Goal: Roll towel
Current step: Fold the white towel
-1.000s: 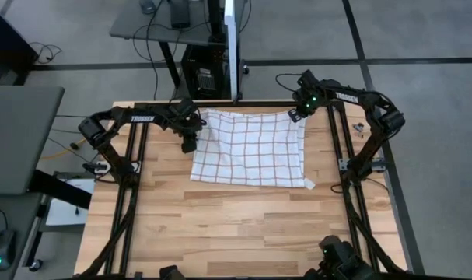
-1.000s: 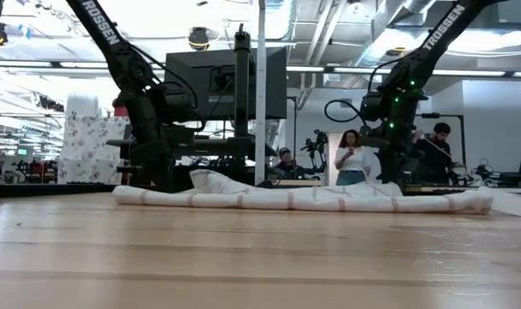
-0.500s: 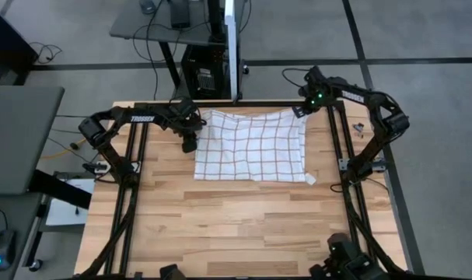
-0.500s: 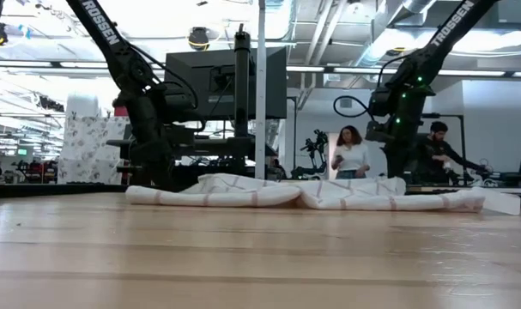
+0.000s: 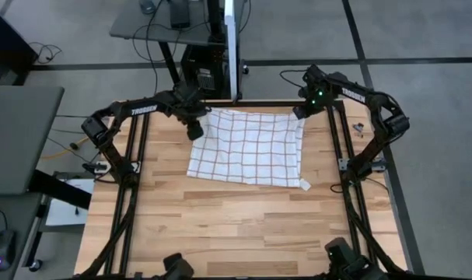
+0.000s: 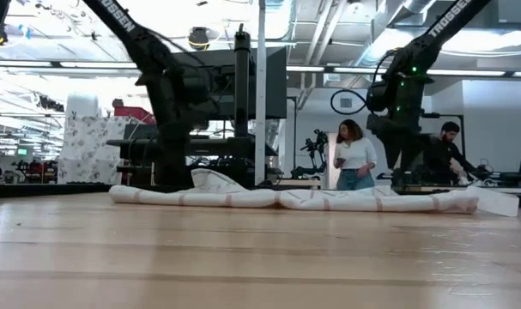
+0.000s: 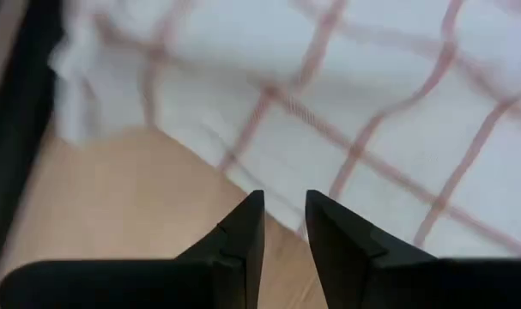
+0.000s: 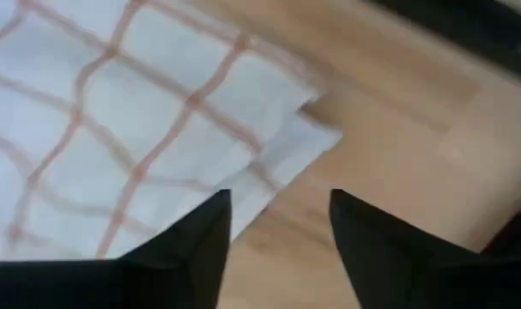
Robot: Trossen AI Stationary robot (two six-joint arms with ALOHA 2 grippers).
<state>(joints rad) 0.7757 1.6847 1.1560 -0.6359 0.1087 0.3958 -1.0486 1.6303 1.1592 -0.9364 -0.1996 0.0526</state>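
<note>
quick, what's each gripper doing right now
left gripper: fingers nearly together, nothing between them, above the towel edge.
right gripper: open, empty, over the towel's corner.

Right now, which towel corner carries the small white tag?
The near right corner of the towel: the tag sticks out there onto the table. The other three corners show none.

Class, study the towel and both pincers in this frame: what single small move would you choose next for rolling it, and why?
Probably lower both pincers onto the far corners and pinch them. The towel lies spread flat, unrolled. The right pincer stands open over its far corner, holding nothing; the left pincer, nearly closed and empty, hovers by the other far corner. A roll likely starts from that far edge.
</note>
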